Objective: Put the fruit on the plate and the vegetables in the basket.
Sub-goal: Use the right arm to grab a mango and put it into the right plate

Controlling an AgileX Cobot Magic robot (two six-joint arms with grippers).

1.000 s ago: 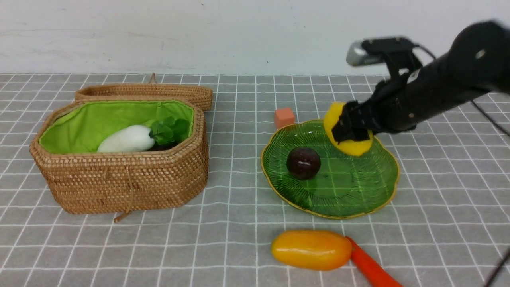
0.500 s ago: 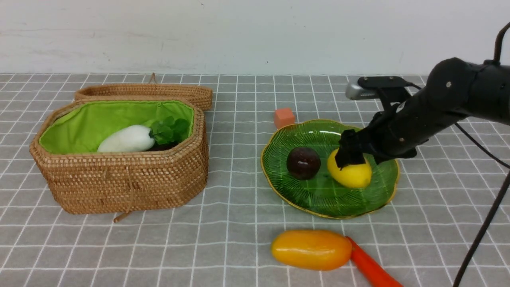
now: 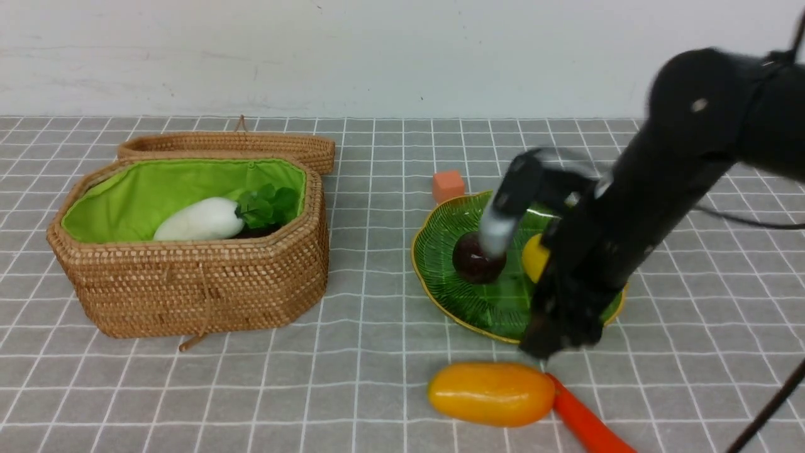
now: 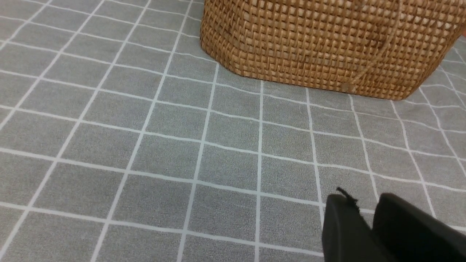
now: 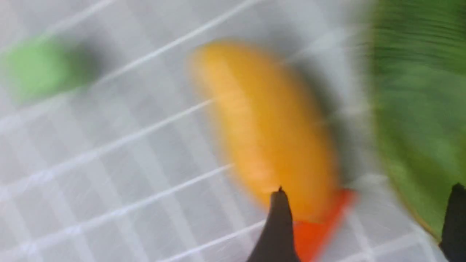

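Right pincer [image 3: 556, 336] is pictured, blurred, low over the front rim of the green plate [image 3: 453, 296], just behind the mango [image 3: 484, 394] lying on the grid-clothed desk [image 3: 352, 390]. The carrot [image 3: 585, 425] is seen touching the mango's right end. On the plate, the maroon ball [image 3: 468, 267] is partly covered by the arm's camera, and only a sliver of the lemon [image 3: 534, 257] is shown beside the arm. The radish [image 3: 200, 220] is seen lying inside the basket [image 3: 201, 289], with the lid [image 3: 233, 146] behind it and an orange cube [image 3: 448, 185] behind the plate.

In the right wrist view the right pincer [image 5: 366, 233] is shown spread and empty, over the mango [image 5: 265, 127], carrot [image 5: 320, 225] and plate [image 5: 411, 109]. The left pincer [image 4: 364, 222] is caught only by its own wrist camera, fingers slightly apart, near the basket's wicker wall [image 4: 327, 43].
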